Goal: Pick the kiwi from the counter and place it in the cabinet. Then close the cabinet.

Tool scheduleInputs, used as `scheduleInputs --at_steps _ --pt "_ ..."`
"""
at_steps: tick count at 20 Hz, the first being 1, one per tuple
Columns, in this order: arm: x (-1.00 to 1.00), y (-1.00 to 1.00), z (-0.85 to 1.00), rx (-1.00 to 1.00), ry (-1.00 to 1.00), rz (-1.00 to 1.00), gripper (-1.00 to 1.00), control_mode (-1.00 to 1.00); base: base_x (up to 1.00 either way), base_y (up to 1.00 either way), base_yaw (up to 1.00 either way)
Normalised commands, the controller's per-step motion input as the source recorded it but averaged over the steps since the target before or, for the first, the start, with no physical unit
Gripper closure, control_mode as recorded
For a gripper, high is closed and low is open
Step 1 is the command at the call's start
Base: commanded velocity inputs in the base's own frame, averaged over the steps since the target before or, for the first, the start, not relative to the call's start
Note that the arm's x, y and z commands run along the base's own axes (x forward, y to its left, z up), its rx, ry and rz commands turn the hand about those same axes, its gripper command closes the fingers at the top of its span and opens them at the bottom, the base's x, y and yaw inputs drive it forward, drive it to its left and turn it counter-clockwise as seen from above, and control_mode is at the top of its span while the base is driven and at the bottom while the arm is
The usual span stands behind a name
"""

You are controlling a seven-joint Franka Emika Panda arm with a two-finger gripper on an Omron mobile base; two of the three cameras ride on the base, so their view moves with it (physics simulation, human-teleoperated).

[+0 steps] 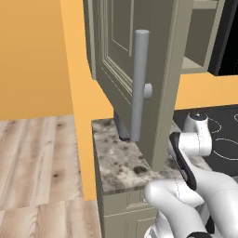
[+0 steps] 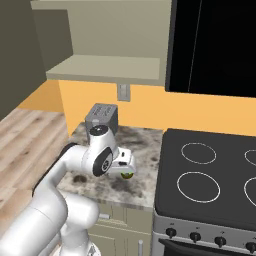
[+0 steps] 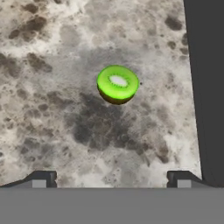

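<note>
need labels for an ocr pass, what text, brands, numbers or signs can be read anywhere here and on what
None: no readable word, brand, number or sign in any view.
Stove knobs: no markings can be made out.
Toaster: plain grey, no brand visible.
Stovetop: white ring marks, no lettering.
Cabinet door, counter and kiwi: no print.

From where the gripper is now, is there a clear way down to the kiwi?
Probably yes. The gripper is open above the kiwi, which lies alone on the counter; no other object shows between the fingertips and the fruit. The stovetop edge stays off to one side.
</note>
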Motion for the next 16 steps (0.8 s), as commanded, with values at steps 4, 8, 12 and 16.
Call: scheduleInputs --at_steps 4,8,12,16 --pt "0.27 -0.08 -0.01 0.07 0.00 0.00 -1.00 -1.00 0.00 0.00 0.00" --pt "0.25 -0.05 0.00 0.08 0.00 0.00 -1.00 -1.00 0.00 0.00 0.00" --pt "0.14 -0.05 -0.07 0.03 0.00 0.00 -1.00 -1.00 0.00 0.00 0.00" --pt "0.12 -0.04 -0.12 0.02 0.00 0.00 -1.00 -1.00 0.00 0.00 0.00"
